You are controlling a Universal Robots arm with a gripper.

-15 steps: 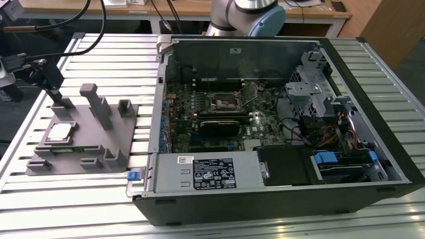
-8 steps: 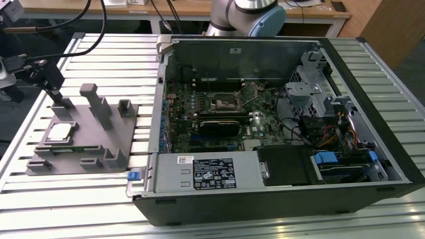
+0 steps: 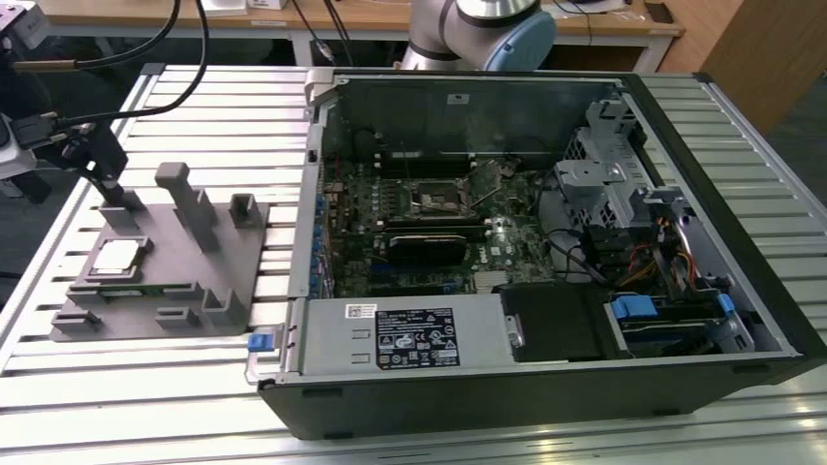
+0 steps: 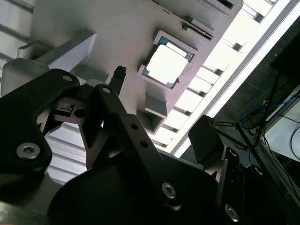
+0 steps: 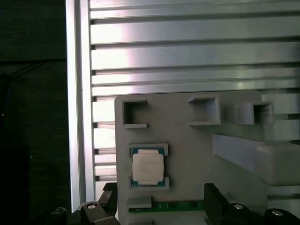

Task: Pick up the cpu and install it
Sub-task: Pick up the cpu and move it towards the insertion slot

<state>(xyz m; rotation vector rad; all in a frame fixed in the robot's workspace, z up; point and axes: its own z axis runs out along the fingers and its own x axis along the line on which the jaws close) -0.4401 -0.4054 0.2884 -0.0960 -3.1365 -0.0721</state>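
Your jaws stand apart and empty, the gripper (image 3: 110, 194) hanging above the grey tray (image 3: 174, 257) (likely lining up a grasp). The cpu (image 3: 116, 257) lies flat in the tray's framed pocket, which keeps it square for pickup.

The cpu (image 5: 147, 168) shines silver-white with a thin darker rim, against a plain matte grey tray (image 5: 187, 140). The tabletop (image 3: 130, 387) is pale silver metal, striped all over with long ribbed slats. The pincer (image 5: 160, 188) is black. The computer case (image 3: 517, 407) is black too, with a dark green board (image 3: 505, 242) and bright blue clips (image 3: 636, 308) inside.
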